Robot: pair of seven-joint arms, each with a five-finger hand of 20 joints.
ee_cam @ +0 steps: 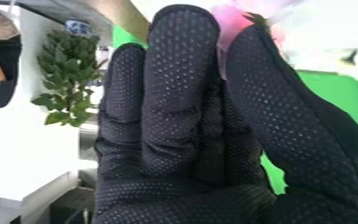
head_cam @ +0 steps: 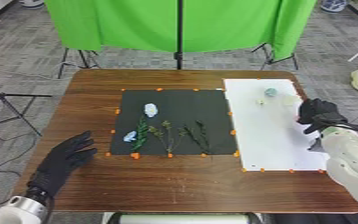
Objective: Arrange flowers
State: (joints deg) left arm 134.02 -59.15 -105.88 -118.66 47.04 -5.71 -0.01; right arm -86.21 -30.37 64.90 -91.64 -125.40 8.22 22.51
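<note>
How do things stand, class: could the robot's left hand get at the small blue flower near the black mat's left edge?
Probably yes: the left hand is open, just left of the black mat, and nothing tall seems to stand between it and the blue flower.

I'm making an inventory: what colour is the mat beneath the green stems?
The mat is black or very dark grey, seen best in the head view.

Before me: one black mat (head_cam: 209,102), left | one white board (head_cam: 269,132), right | two pale blooms (head_cam: 151,110), mat's left | three greenery clusters (head_cam: 141,134), mat's near half | at least two small blooms (head_cam: 270,92), board's far end | one pink bloom (ee_cam: 231,21)
</note>
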